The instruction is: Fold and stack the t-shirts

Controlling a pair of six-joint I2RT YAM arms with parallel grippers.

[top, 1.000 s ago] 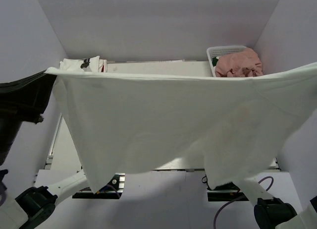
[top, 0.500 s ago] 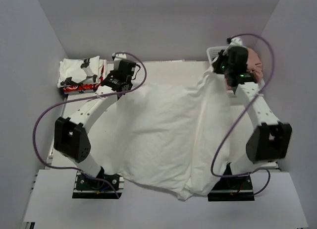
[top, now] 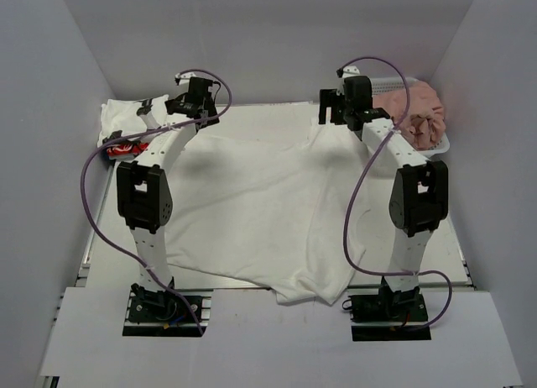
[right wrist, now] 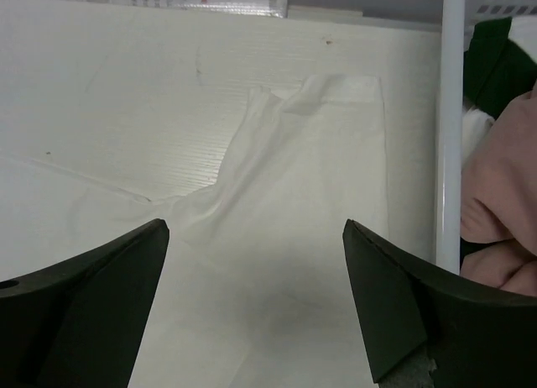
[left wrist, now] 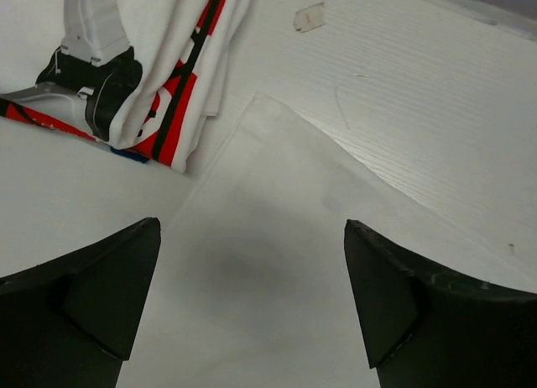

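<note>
The left pincer (left wrist: 252,279) and the right pincer (right wrist: 252,287) both stand spread wide, gripping nothing, each above a far corner of the large white t-shirt (top: 252,203). The soft cloth lies spread over the ribbed white table (left wrist: 419,86) (rumpled by the right corner), with folded white-and-red shirts (left wrist: 172,111) just beside its left corner.

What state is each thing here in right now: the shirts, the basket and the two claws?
Large white t-shirt, spread open on the table, unfolded, slightly creased.
Red t-shirt, folded.
White-and-black t-shirt, folded, lying on the red t-shirt.
Basket, upright, holding shirts.
Pink t-shirt, bunched in the basket.
Dark green t-shirt, crumpled in the basket.
Left gripper, open, holding nothing.
Right gripper, open, holding nothing.
</note>
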